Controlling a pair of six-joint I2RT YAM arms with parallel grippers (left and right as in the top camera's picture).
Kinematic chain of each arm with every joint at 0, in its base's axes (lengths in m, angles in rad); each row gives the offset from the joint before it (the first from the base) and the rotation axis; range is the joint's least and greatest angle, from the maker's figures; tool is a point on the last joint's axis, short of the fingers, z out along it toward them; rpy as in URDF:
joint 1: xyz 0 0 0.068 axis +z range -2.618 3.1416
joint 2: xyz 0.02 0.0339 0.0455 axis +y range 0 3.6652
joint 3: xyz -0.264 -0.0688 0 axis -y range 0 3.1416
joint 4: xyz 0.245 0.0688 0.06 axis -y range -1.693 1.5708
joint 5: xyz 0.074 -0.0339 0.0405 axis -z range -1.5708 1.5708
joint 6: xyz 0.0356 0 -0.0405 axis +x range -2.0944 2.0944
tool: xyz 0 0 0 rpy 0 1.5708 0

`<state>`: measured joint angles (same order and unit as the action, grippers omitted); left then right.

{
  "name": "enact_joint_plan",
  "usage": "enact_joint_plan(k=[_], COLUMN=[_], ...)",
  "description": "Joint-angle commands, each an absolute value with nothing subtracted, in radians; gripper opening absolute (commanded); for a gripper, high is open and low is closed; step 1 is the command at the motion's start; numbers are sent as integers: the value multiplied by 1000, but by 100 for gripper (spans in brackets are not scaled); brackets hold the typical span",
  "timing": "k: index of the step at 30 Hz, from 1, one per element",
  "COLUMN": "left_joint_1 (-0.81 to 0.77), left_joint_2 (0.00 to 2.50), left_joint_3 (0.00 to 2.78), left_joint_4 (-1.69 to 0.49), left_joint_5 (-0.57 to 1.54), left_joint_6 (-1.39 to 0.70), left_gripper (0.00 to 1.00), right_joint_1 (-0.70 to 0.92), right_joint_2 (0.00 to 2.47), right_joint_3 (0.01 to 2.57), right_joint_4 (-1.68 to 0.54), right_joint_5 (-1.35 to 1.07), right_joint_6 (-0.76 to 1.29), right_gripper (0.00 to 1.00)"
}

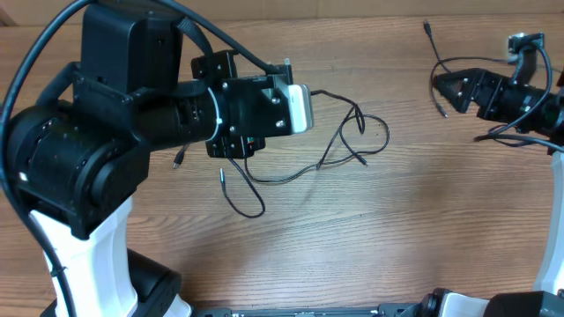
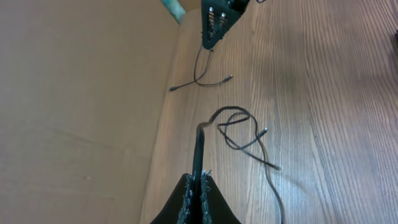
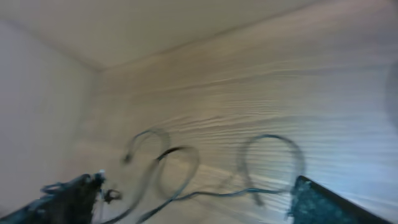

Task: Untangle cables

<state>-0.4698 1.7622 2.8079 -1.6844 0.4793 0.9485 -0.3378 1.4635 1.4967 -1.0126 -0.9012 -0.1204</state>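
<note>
From overhead, the cables (image 1: 351, 134) lie in a loose snarl near the middle of the worktop (image 1: 423, 229), just right of the left tool (image 1: 307, 95). One long loop trails nearer and to the left, under that arm. A strand runs from the tool's tip straight into the snarl. A separate cord (image 1: 438, 60) curls at the far right beside the right tool (image 1: 443, 92), well apart from the snarl.

The left wrist view shows the left tool (image 2: 198, 183) clenched on that one strand. It stands up from the fingertips and bends over into a few crossed loops (image 2: 239, 130) lying flat on the wood. The crossings look slack, not pulled into a tight knot.

The right wrist view is blurred. The right tool (image 3: 199, 190) is released, its fingers wide apart with nothing between them, and faint cords lie on the worktop below.

The step in hand looks like drawing the held strand out of the snarl. It would probably go best as a slow, low pull to the left, along the line the strand already takes, so the loops slide open and do not cinch. If the whole bunch starts to drag, the free right tool could come across and pin or lift a crossing loop. A quick tug risks tightening the crossings or snagging a small plug in a loop.
</note>
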Motion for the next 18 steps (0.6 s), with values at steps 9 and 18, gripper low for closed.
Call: enact_joint_plan(k=[9, 18], left_joint_1=[-471, -416], left_joint_2=[1813, 1813], left_joint_3=[2799, 2798], left_joint_4=[-1671, -1624], left_joint_5=[487, 449], left_joint_6=[873, 715], left_gripper=[4, 4], right_joint_1=[12, 191], right_joint_2=[1454, 1454], right_joint_3=[1498, 1498], right_joint_4=[-994, -777], right_joint_5=[-990, -846], right_joint_6=[-474, -310], right_gripper=[100, 100])
